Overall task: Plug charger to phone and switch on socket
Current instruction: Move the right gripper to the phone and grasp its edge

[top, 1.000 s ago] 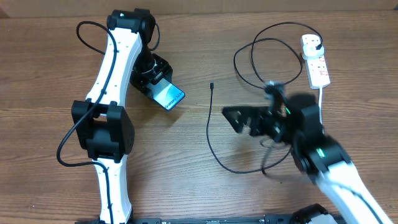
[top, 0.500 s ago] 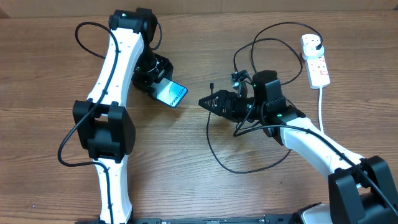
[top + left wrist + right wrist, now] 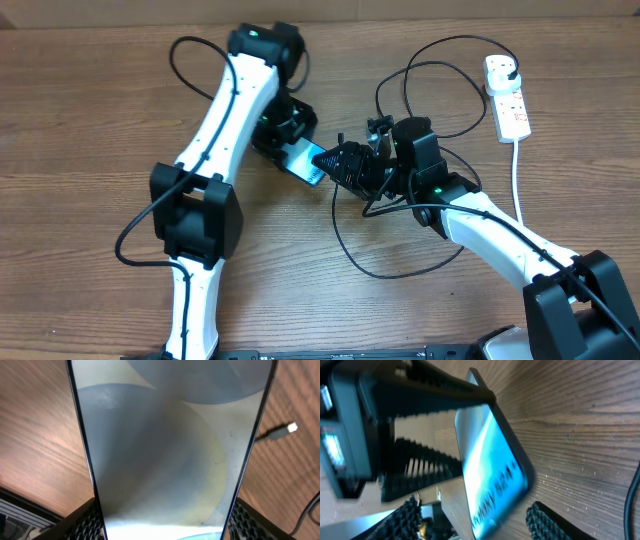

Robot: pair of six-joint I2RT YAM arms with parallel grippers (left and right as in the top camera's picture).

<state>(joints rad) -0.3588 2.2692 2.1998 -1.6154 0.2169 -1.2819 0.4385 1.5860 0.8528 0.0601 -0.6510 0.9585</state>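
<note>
Left arm (image 3: 222,130) just swung the phone (image 3: 306,163), clamped in the left jaws, over so its free end sits between the narrowing, not-yet-gripping right jaws, with the charger tip (image 3: 289,428) lying loose nearby, so I'd guess a handover before plugging.

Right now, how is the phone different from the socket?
The phone is black-edged with a bluish screen; the socket is white with red marks. The phone is gripped in the left claw; the socket lies on the table. Both are oblong.
</note>
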